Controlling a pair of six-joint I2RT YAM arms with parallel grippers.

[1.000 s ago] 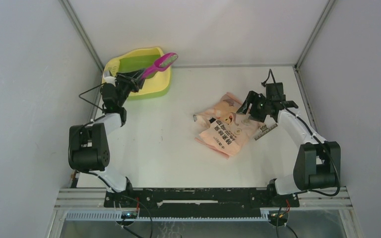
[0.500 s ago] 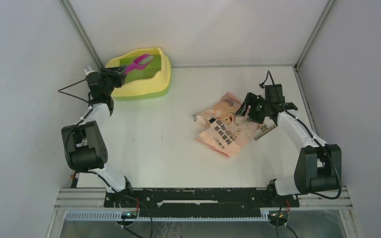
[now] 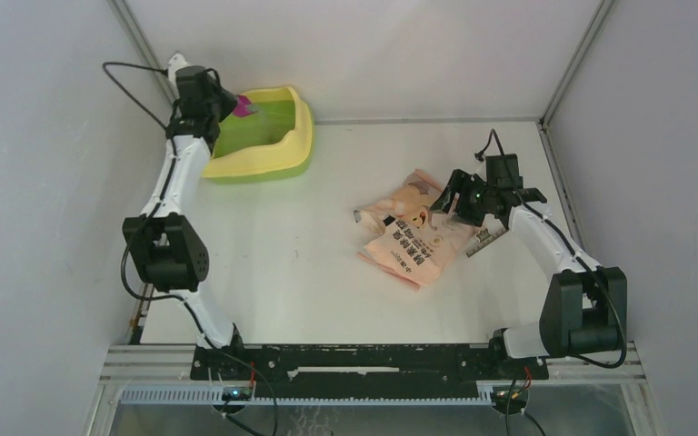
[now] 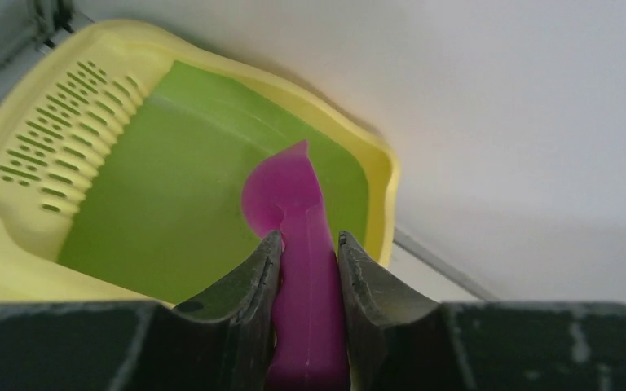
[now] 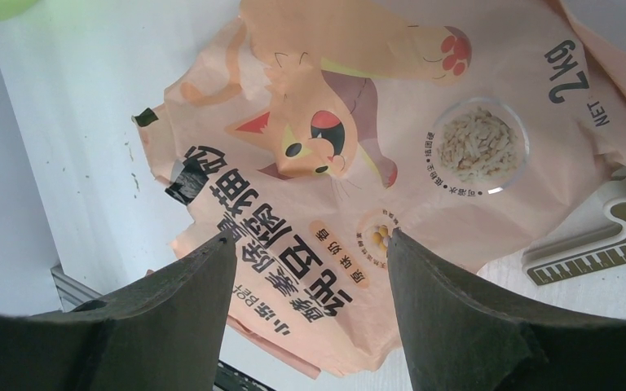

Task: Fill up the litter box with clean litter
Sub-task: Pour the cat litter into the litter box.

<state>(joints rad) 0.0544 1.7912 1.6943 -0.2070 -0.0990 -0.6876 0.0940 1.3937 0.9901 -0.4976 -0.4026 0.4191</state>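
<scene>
The litter box [image 3: 296, 136] stands at the table's far left, with yellow walls, a green basin [image 4: 155, 195] and a slotted grille [image 4: 65, 122]. My left gripper [image 3: 227, 102] is raised over its back left corner, shut on a magenta scoop [image 4: 303, 244] whose bowl hangs above the basin. I see litter granules spilling into the basin. My right gripper [image 3: 459, 202] is open, low over the right edge of the flat pink-orange bag [image 3: 413, 232]; the bag [image 5: 359, 163] fills the right wrist view.
A pale bag clip with ruler marks [image 3: 488, 239] lies right of the bag, also in the right wrist view [image 5: 595, 236]. The enclosure's white walls and metal frame posts [image 3: 150, 59] stand close behind the litter box.
My left arm has swung up and back toward the far left corner, carrying the scoop from across the box's rim to above its basin. The right arm has hardly moved.
</scene>
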